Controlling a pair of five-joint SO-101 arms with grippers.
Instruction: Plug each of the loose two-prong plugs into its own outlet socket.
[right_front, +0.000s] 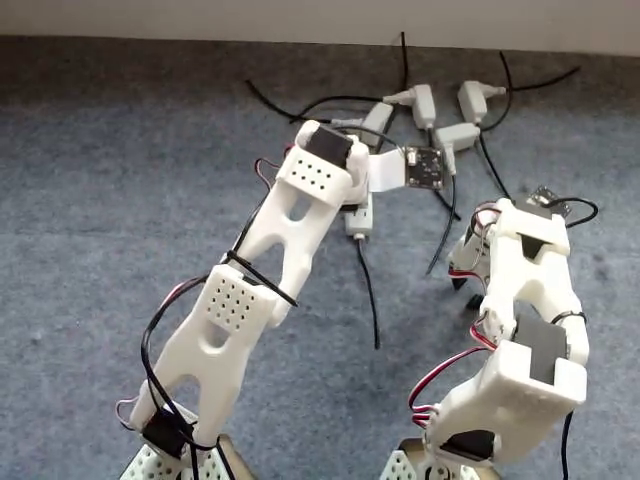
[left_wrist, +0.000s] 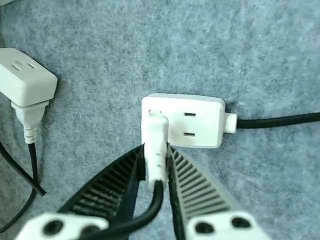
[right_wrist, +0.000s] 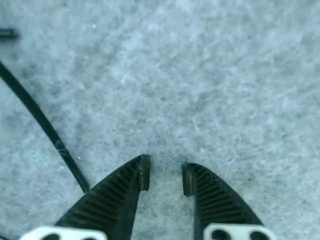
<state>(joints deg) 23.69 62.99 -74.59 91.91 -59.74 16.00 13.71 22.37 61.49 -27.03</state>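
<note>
The left end effector (left_wrist: 155, 156) is clenched on a white two-prong plug (left_wrist: 155, 137), gripping its body near the back, where the black cord leaves between the fingers. The plug's long axis points straight ahead of the end effector at a white outlet block (left_wrist: 202, 122) lying flat on the grey carpeted worktop (left_wrist: 250, 50). The block lies crosswise to that axis, and its own cord (left_wrist: 280, 120) trails off from the far end. The plug's nose meets the end socket of the block, with one free slot pair beside it. Whether the prongs are partly in cannot be told, as the plug body hides them. The remaining move looks like a straight push along the plug's axis, and the block may slide away under it. The right end effector (right_wrist: 166, 179) is released and holds nothing, over bare carpet near a loose black cable (right_wrist: 40, 120), so the left arm is clearly the nearer.
</note>
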